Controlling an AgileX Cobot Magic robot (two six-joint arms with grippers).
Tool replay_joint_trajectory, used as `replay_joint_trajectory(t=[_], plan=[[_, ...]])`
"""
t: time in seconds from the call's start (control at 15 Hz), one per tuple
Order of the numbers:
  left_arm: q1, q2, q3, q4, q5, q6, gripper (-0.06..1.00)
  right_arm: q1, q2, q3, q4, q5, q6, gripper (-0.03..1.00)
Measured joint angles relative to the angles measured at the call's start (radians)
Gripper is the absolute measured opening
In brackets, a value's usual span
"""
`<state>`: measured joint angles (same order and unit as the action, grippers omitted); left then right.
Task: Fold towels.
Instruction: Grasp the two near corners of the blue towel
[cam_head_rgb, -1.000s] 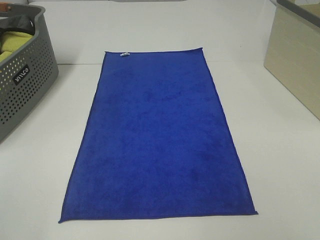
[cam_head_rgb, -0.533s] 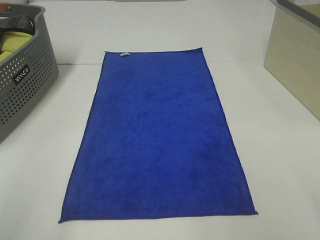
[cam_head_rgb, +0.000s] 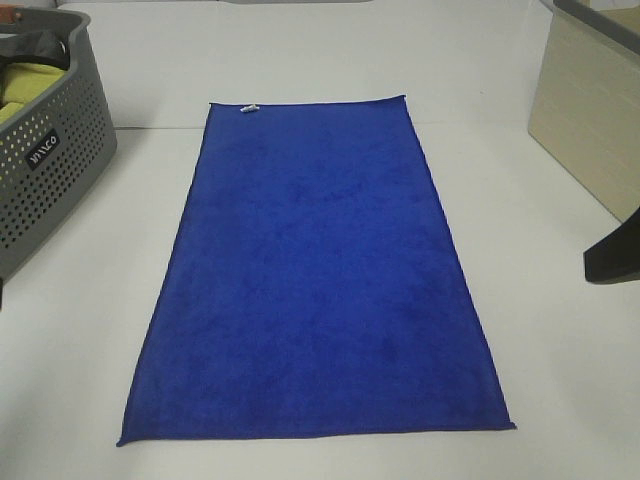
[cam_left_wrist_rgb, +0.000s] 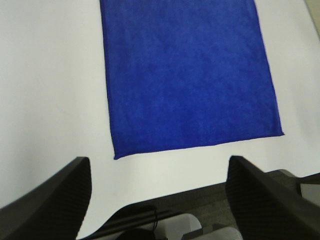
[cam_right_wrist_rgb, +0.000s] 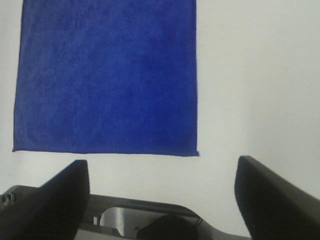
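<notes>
Royal-blue towel (cam_head_rgb: 315, 270) lies fully spread and flat in the middle of the white table (cam_head_rgb: 560, 350), its long sides running from 12 o'clock to 6 o'clock. Its small white tag (cam_head_rgb: 249, 107) sits on the far edge, towards 11 o'clock. I see no crease or turned-over corner anywhere, so by my reading no fold has been made yet. The laying-out is done and all of the folding is left.

Both of my wrist cameras look over the towel's near short edge. The left gripper (cam_left_wrist_rgb: 158, 160) has its fingers spread wide with nothing between them, short of the corner at 7 o'clock. The right gripper (cam_right_wrist_rgb: 161, 161) is likewise spread wide and empty, short of the corner at 5 o'clock. Neither touches the cloth. From the high camera I only catch a dark piece of the right arm (cam_head_rgb: 615, 255) at the 3 o'clock edge.

Further out, a grey perforated basket (cam_head_rgb: 50, 170) stands at 10 o'clock, well apart from the towel, with a yellow-green cloth (cam_head_rgb: 25, 80) inside. A beige box (cam_head_rgb: 590, 130) stands at 2 o'clock.

I judge the next job is to take the two near corners and carry them towards 12 o'clock.
</notes>
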<state>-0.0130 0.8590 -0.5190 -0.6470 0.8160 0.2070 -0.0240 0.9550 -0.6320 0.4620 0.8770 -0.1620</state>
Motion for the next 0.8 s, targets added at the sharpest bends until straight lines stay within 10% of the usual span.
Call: replay_joint_trajectory(t=[0.27,0.8], plan=[[0.0,0.285,0.0,-0.059,-0.082,0.114,0.71,0.0,0.218,0.0,0.0,-0.036,-0.047,0.7],[0.0,0.699,-0.001,-0.467,-0.198,0.542,0.71,-0.002,0.517,-0.005,0.086,-0.211,-0.208,0.69]])
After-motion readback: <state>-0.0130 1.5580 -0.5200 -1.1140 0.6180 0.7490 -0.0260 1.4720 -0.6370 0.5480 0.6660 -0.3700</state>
